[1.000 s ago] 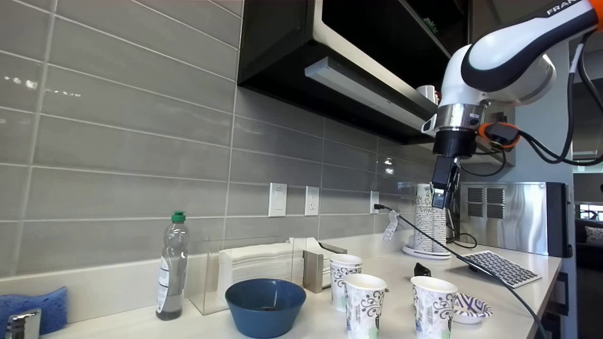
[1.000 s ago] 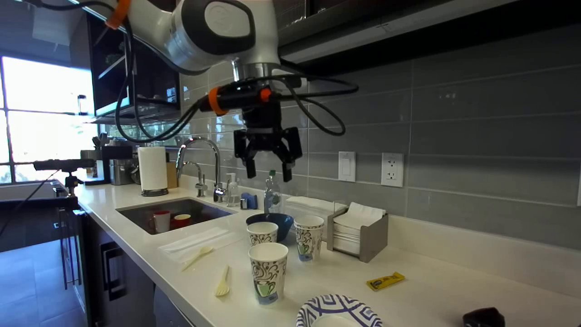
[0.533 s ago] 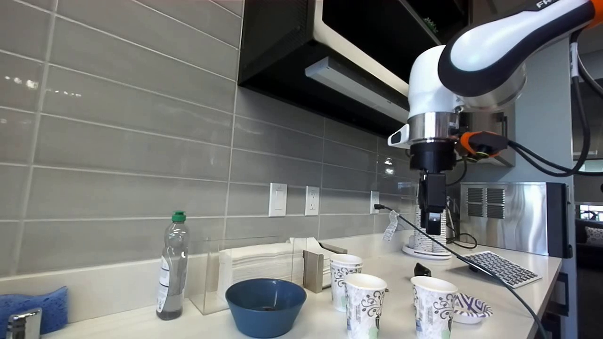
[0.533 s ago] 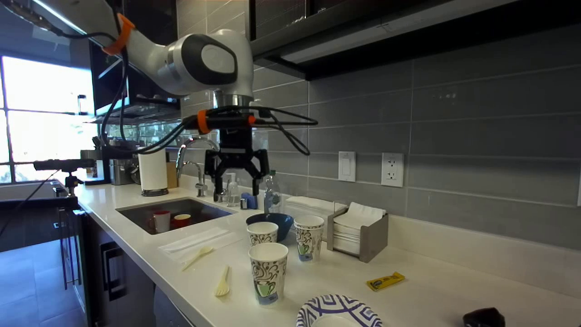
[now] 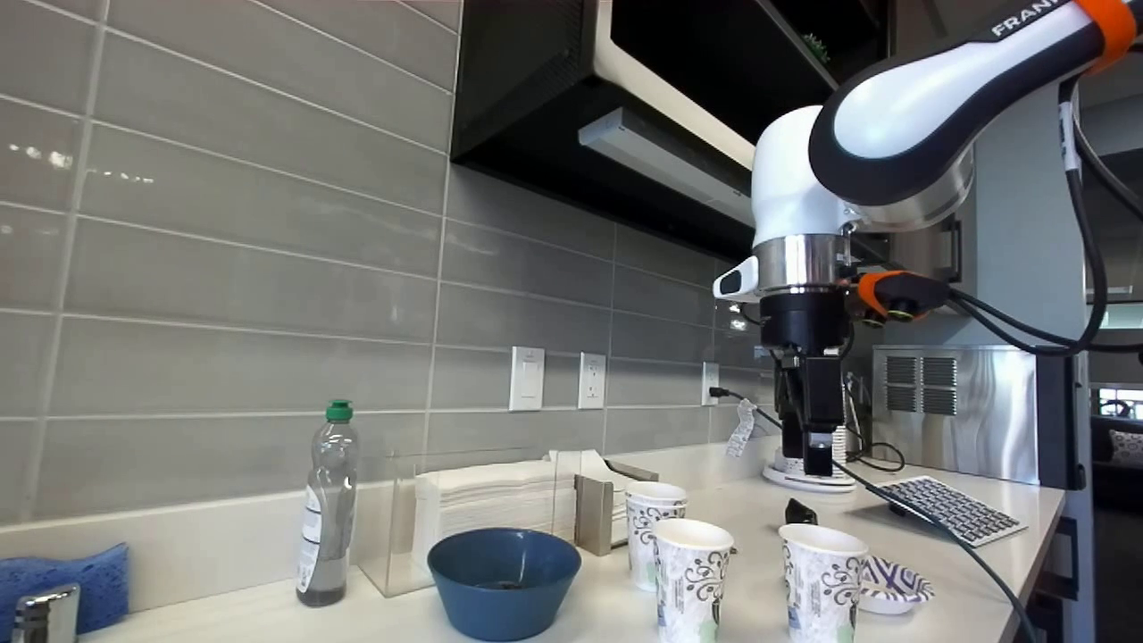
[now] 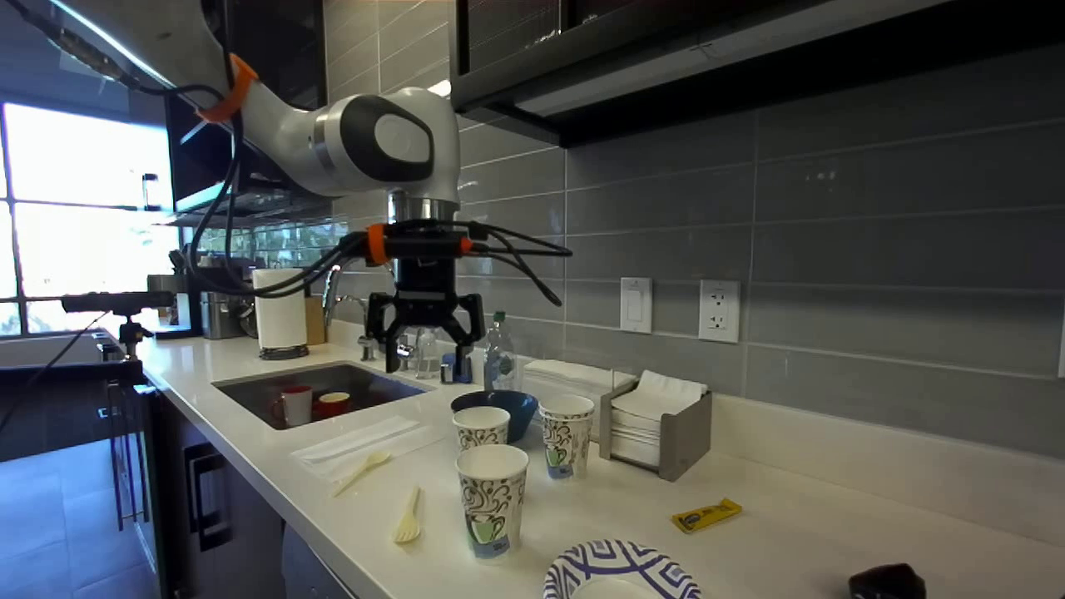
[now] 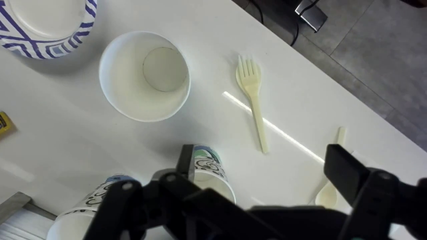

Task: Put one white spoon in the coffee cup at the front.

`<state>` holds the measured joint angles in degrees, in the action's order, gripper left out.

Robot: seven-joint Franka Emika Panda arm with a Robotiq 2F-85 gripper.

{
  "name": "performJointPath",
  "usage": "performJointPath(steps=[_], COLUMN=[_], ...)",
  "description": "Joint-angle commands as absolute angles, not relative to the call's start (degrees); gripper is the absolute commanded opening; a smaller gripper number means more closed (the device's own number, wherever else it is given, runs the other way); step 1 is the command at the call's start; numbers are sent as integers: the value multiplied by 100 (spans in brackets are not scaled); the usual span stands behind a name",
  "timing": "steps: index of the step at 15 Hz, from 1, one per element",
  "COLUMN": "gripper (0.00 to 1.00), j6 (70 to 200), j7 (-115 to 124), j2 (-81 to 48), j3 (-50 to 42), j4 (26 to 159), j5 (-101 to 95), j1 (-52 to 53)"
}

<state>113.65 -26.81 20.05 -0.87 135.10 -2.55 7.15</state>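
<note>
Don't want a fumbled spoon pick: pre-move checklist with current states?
1. Gripper open, nothing held: ok.
2. Lone spoon centred between the jaws in the wrist view: not ok, off to one side and partly hidden.
3. Lone spoon apart from the fork: ok.
4. Front cup, beside the plate, upright and empty: ok.
5. Gripper's clearance from the cup behind it on descent: cannot tell.

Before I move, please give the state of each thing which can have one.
Gripper: open, holding nothing.
Front coffee cup: upright, empty.
Loose white spoon: lying down, outside the cups.
Fork: lying on what looks like another spoon.
Cup behind: upright, inside mostly hidden.
Stacked cups: upright.
Blue bowl: upright.
Paper plate: face up.
Soap bottle: upright, capped.
Black plug: in an outlet.
Light switch: position unclear.
</note>
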Motion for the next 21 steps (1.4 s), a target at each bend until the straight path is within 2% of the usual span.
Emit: performJointPath(steps=[1,8,16,21], gripper=[100,100,100,100], j6=[11353,12423,13418,13296], j7=[-2686,-2516,-2688,-2543], j2=[2004,2290,2008,1995], j3=[-73,138,90,152], j4=[13501,14233,14976,14939], j5=[-250,-151,95,-79], j1=[702,875,1147,1077])
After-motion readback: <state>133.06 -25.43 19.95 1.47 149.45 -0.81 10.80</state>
